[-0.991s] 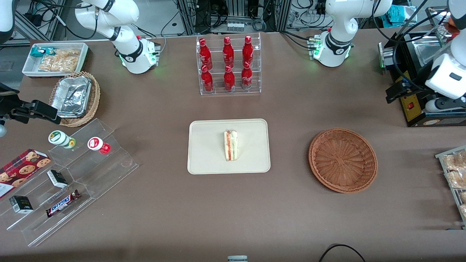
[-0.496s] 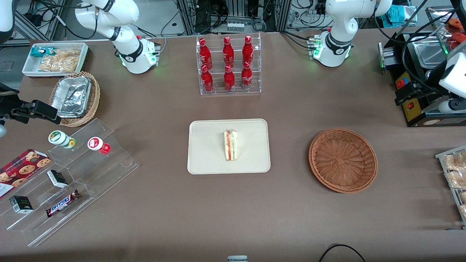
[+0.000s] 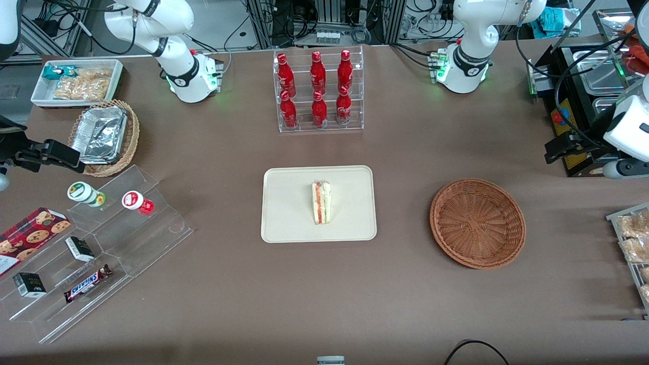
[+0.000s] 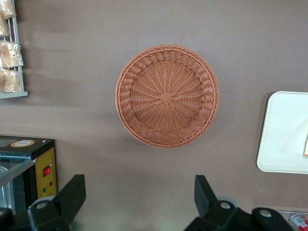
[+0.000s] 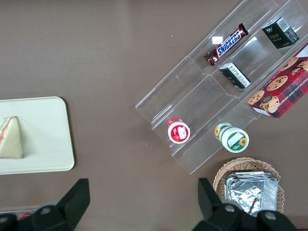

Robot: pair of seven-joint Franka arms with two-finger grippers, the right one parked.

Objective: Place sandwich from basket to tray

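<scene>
Front view shows one round basket (image 3: 477,223), woven from reddish-brown wicker, with nothing in it. It is shallow like a bowl and sits on the brown table (image 3: 324,294) toward the working arm's end. Beside it, well apart, lies one flat cream tray (image 3: 284,203) made of smooth plastic, with rounded corners and a low rim. One sandwich (image 3: 321,202) lies on the tray near its middle. It is a small white bread triangle with red and green stripes inside. Farther from the camera stands one clear plastic rack (image 3: 319,91) holding six shiny red bottles (image 3: 318,71). The gripper (image 3: 557,146) hangs in the air near the black machine (image 3: 570,101), well away from the basket. Its two dark fingers (image 4: 72,195) are spread wide and hold nothing.
</scene>
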